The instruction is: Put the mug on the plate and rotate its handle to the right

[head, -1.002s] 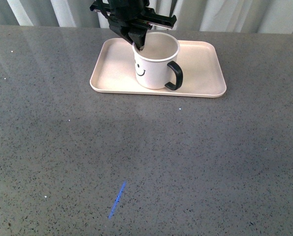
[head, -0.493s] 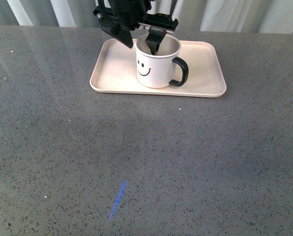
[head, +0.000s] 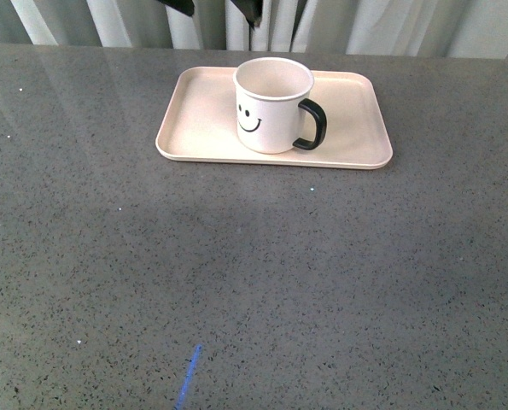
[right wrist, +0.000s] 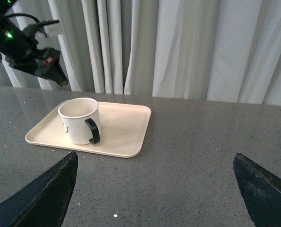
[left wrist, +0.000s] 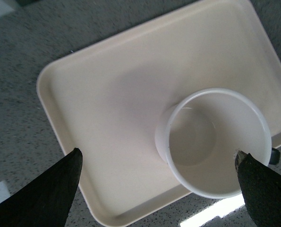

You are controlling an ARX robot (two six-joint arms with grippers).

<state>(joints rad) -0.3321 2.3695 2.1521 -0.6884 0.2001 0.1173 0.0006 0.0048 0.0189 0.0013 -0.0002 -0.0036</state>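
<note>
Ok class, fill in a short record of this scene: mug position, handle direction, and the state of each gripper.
mug: upright on the plate, smiley face toward the front camera
handle: points right in the front view
left gripper: open, above the mug, not touching it
right gripper: open, empty, away from the plate
surface: grey speckled table

One mug (head: 269, 115), one plate (head: 357, 118), one handle (head: 316, 124), one speckled grey table (head: 254, 273).

Left gripper (left wrist: 157, 152), right gripper (right wrist: 154, 155), each spread wide
</note>
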